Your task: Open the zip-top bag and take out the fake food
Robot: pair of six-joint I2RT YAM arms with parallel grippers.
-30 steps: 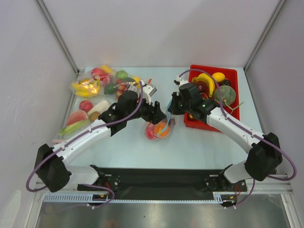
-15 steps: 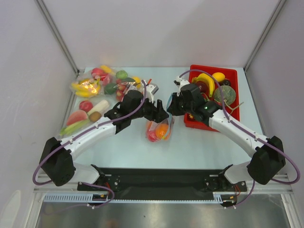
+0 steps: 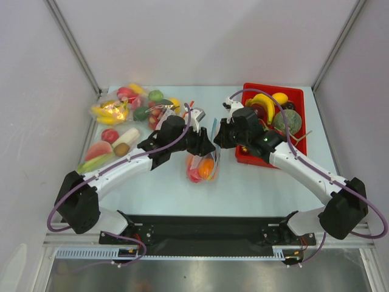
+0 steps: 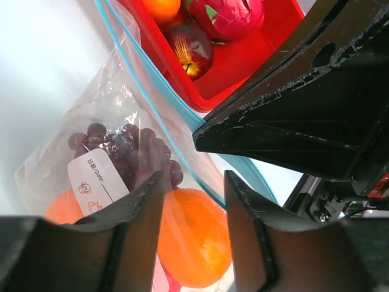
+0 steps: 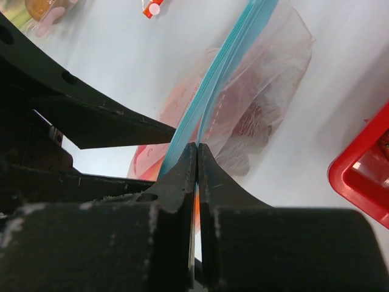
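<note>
Zip-top bag: hanging below the right claw, which is pinching its blue zip strip tight.
Left claw: standing parted just beside the bag's mouth, gripping nothing.
Fake food: sitting inside the bag, beneath both claws.
Risk: the left claw catching both lips together, so the pull is dragging or tearing instead of opening.
</note>
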